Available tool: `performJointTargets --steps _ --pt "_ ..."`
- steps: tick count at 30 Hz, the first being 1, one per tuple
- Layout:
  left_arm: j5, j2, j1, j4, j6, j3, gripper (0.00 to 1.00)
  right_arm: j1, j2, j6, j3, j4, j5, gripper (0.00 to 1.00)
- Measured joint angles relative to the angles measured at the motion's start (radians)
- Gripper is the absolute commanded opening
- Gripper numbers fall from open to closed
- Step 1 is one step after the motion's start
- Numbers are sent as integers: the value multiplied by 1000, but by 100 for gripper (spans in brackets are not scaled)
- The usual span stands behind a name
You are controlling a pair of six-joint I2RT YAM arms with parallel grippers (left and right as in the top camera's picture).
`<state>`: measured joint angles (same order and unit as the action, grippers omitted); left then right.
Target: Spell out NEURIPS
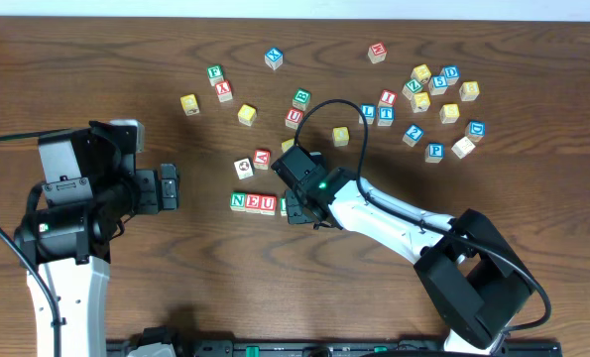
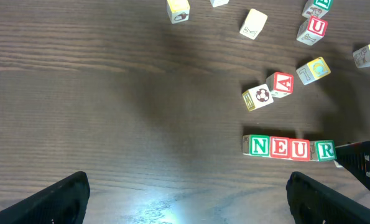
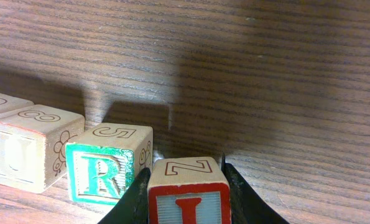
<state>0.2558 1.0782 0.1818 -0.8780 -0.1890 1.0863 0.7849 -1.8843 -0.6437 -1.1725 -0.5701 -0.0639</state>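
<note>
Cube I (image 3: 186, 180) is sitting clenched in our right pincer (image 3: 186, 208), just beside R (image 3: 104, 175), which is ending the N-E-U row (image 2: 280, 148) on the worktop (image 2: 110, 93). Our left pincer (image 2: 188, 202) is hanging released and empty. Spare cubes (image 1: 420, 73) are lying beyond.

Lower right, pale wooden cube row (image 2: 288, 148) reads N E U R. Top of green-R wooden cube (image 3: 107, 165) shows 5. Top of red-I wooden cube (image 3: 188, 186) shows Z.
</note>
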Motion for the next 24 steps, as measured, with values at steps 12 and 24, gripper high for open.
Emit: performJointTargets --steps 12,24 --pt "0 0 0 0 0 0 99 21 0 -16 0 0 0 2" --pt "0 0 0 0 0 0 99 43 0 -27 0 0 -15 3"
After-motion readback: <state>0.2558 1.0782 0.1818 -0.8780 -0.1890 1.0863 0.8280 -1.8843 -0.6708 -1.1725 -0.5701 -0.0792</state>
